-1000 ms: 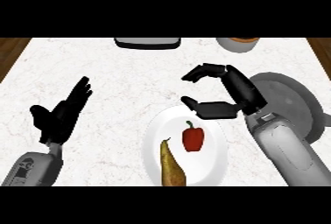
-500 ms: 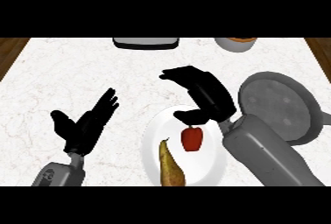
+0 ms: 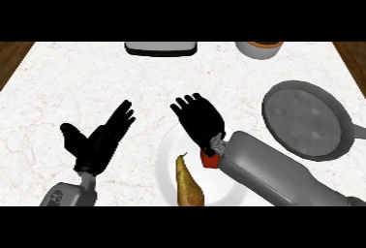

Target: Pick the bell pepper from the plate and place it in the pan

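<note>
While my right hand (image 3: 202,125) hovers over the far part of the plate (image 3: 166,156), its fingers (image 3: 191,103) lie stretched out and close together, pointing far and holding nothing. The bell pepper (image 3: 209,161) sits on the plate beneath my wrist. It is mostly hidden, with only a bit of red showing just right of the pear (image 3: 187,186). My left hand (image 3: 97,143) rests open at the near left of the tabletop (image 3: 85,82). The pan (image 3: 307,116) lies well apart to the right. I judge the pepper to be light, hollow and stiff-walled, with a glossy skin that may slip and a rounded body that may roll. I would close thumb and fingers round its widest part from above, not the stem, and avoid nudging the pear.
</note>
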### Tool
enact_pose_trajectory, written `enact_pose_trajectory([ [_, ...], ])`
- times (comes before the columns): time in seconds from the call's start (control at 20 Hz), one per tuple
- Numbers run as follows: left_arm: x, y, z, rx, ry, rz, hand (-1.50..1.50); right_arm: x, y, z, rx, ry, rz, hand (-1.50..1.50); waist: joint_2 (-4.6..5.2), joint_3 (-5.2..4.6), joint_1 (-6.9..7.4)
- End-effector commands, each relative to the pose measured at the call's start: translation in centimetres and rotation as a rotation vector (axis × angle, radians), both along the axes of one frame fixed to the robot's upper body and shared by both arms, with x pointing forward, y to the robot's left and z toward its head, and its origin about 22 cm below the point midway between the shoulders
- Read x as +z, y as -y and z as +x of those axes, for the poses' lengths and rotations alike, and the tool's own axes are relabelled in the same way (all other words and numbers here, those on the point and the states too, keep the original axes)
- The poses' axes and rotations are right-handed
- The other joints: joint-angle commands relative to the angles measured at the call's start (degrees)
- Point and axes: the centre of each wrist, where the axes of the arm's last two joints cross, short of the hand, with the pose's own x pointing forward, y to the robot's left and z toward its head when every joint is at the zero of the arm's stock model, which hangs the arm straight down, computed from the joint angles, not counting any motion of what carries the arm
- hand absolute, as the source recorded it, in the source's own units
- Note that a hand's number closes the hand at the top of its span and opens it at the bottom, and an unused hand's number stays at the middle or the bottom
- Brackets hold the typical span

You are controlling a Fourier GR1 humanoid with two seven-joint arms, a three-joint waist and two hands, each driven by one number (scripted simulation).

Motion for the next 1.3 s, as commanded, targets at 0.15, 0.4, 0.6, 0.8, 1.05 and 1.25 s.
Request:
enact_pose_trajectory([
  [0.15, 0.1, 0.5, -0.2, 0.008, 0.004, -0.001, 0.0, 0.3, -8.4, -3.3, -0.106, -0.059, -0.466, -1.5, 0.27, 0.16, -0.1],
  [0.4, 0.9, 0.1, -0.8, 0.002, 0.016, -0.005, 0.0, -1.7, -8.1, -4.3, -0.197, -0.164, -0.679, -1.5, 0.41, 0.27, 0.97],
  [0.6, -0.1, 1.5, -1.2, 0.002, 0.013, -0.002, 0.0, -1.7, -8.1, -4.2, -0.247, -0.184, -0.718, -1.5, 0.55, 0.29, 0.68],
  [0.8, 0.5, -0.3, 0.3, -0.007, -0.002, -0.005, 0.0, -3.9, -7.9, -6.6, -0.281, -0.203, -0.674, -1.5, 0.8, 0.29, 0.19],
  [1.05, -0.3, 1.7, -0.6, 0.008, 0.007, -0.01, 0.0, -3.3, -8.3, -6.3, -0.3, -0.133, -0.714, -1.5, 0.71, 0.32, -0.23],
  [1.25, 0.7, 0.7, -0.6, -0.005, 0.01, -0.018, 0.0, -4.5, -8.2, -6.2, -0.299, -0.05, -0.788, -1.5, 0.61, 0.34, -0.29],
])
